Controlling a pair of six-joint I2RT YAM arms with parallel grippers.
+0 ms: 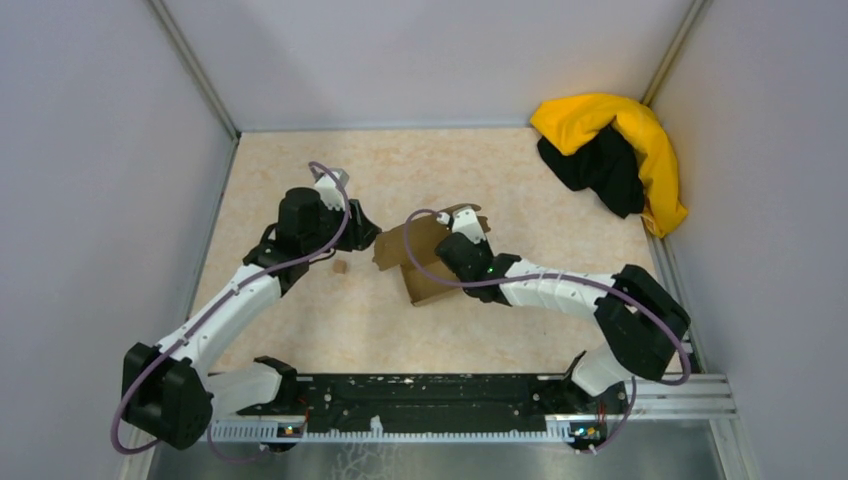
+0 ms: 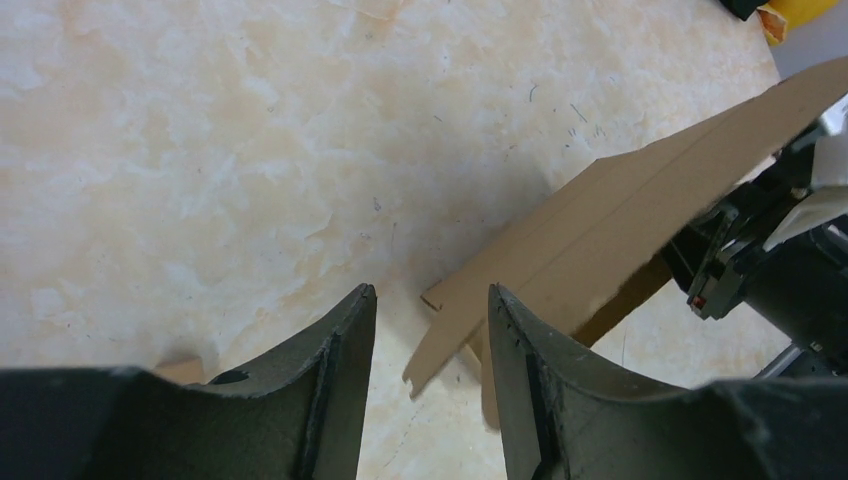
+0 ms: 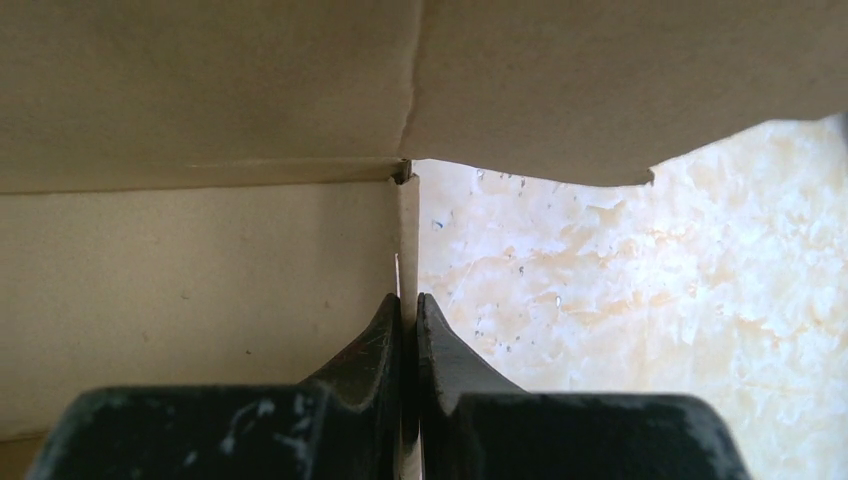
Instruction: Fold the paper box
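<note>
Cardboard paper box (image 3: 200,270) sits pinched between right fingers (image 3: 372,355).

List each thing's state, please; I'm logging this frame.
Box, partly folded, one wall raised.
Left fingers, open, near the box corner.
Right fingers, shut on the box wall's edge.
Cloth, crumpled in a heap.
Scrap, lying loose.
</note>
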